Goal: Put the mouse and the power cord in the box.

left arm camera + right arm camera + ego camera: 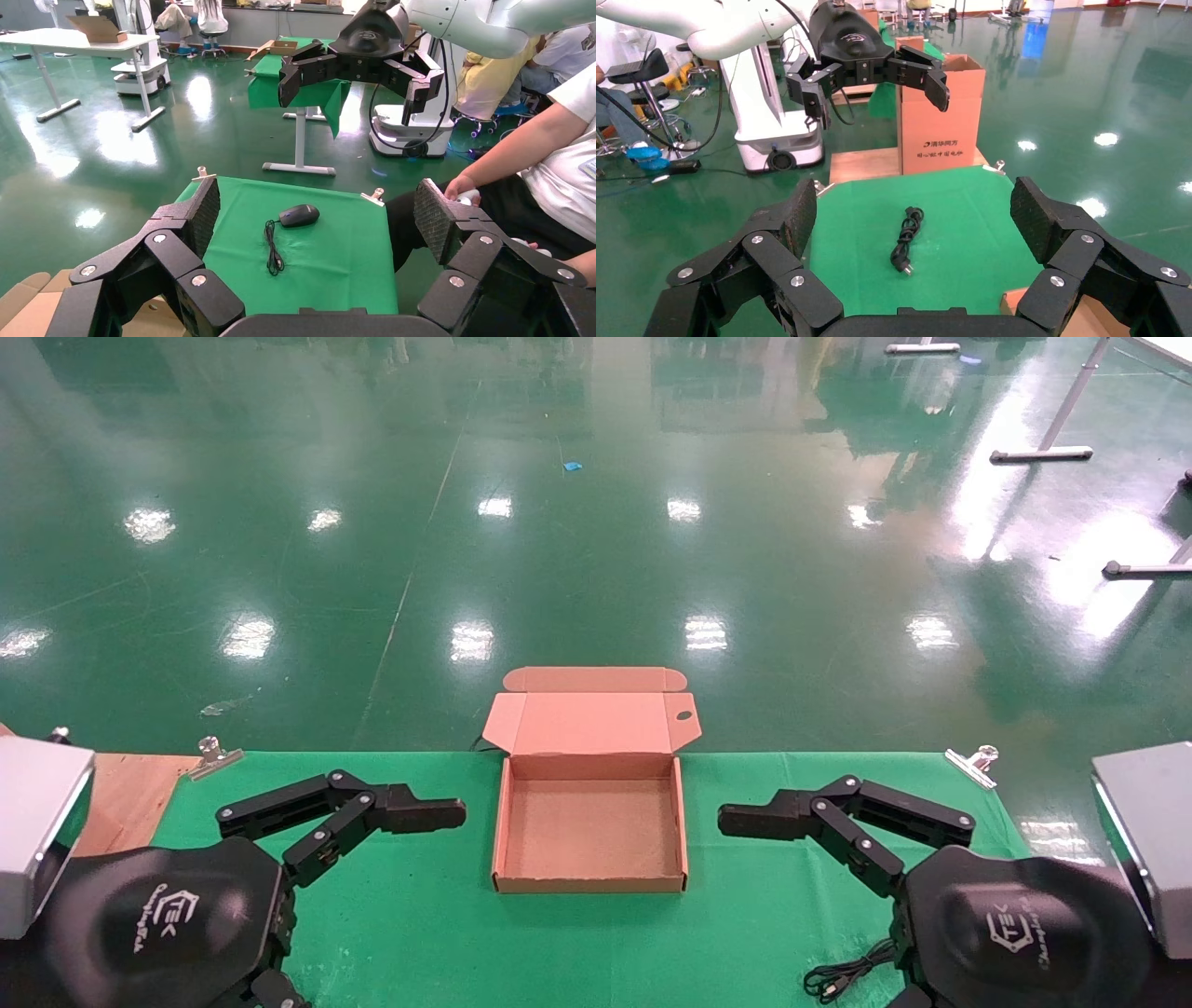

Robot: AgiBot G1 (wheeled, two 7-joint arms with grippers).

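Note:
The box (590,882) lies open mid-table, lid flap leaning back, with nothing inside. The mouse (299,215) rests on the green cloth on my right side, its thin cable (273,247) coiled beside it; in the head view only that cable (843,978) shows, next to my right arm. The power cord (907,239) lies bundled on the cloth on my left side, hidden in the head view. My left gripper (438,814) (318,210) hovers left of the box, open and holding nothing. My right gripper (742,821) (912,214) hovers right of it, also open.
Metal clips (212,756) (973,761) pin the cloth at the far corners. Grey housings (37,822) (1150,831) flank the table. A tall carton (940,116) stands on a wooden board (126,794) beyond the left edge. A seated person (534,182) is by the right edge.

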